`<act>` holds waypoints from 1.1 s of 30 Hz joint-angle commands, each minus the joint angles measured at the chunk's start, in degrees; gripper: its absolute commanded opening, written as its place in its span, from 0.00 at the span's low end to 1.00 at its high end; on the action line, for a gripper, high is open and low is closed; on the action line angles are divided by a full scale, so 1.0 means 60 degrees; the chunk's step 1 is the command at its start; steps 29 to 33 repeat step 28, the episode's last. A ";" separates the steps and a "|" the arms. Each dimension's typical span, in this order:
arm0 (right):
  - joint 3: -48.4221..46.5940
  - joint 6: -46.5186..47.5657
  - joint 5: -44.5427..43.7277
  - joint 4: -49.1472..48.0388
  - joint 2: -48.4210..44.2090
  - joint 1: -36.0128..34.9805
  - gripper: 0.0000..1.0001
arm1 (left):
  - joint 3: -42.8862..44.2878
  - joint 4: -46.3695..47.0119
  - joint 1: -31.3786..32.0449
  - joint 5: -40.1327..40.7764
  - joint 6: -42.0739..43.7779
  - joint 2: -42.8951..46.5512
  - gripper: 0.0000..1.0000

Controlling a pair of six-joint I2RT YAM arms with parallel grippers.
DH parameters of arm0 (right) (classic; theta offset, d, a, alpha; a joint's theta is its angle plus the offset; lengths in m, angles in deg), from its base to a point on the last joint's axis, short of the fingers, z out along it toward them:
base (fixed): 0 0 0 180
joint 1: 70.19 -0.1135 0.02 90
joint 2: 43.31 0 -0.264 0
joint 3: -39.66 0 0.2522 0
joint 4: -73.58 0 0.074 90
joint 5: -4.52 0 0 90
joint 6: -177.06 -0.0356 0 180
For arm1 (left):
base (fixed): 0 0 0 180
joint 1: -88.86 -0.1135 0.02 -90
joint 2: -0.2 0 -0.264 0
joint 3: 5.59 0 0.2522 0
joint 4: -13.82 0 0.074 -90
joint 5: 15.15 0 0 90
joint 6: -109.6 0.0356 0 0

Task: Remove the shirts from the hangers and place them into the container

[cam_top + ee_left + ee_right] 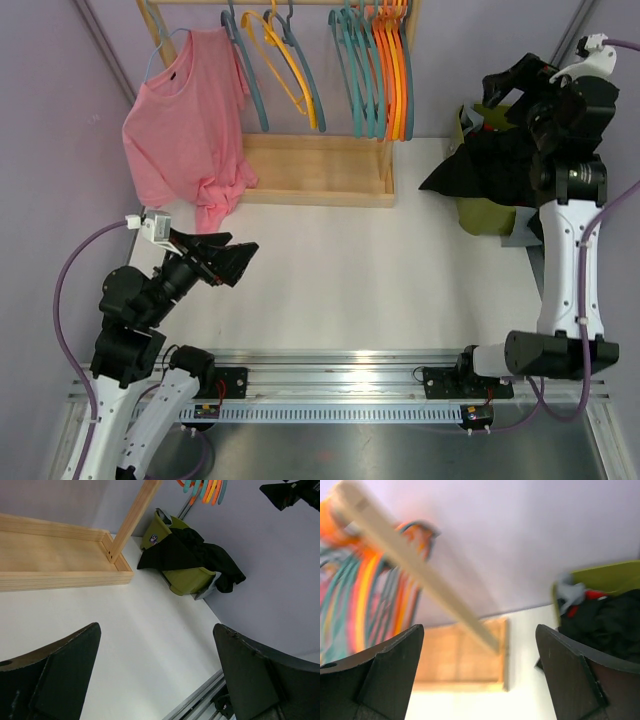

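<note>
My right gripper (480, 680) is spread wide and empty, its matte black fingers (375, 675) held up near the container (487, 215). That is an olive-green plastic basket with a rolled rim, at the right edge of the white table (350, 280). A limp black shirt (200, 555) spills over its rim, and grey and red cloth (572, 596) shows inside. My left gripper (157, 680) also gapes wide, holding nothing. A soft pink t-shirt (185, 130) hangs on the pale wooden rack (50, 555), beside thin curved teal, orange and yellow hangers (370, 70). The basket's small sticker (153, 540) is too small to read.
</note>
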 commanded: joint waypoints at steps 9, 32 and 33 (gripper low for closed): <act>0.3857 0.0237 0.5245 0.0229 -0.3250 -0.2539 0.99 | 0.0921 0.0760 0.0014 -0.0743 0.0669 0.0095 0.99; 0.5190 -0.2633 0.8149 -0.1350 -0.5434 -0.3288 1.00 | 0.1962 0.0146 0.0014 -0.0217 0.0990 0.0168 0.99; 0.5190 -0.2633 0.8149 -0.1350 -0.5434 -0.3288 1.00 | 0.1962 0.0146 0.0014 -0.0217 0.0990 0.0168 0.99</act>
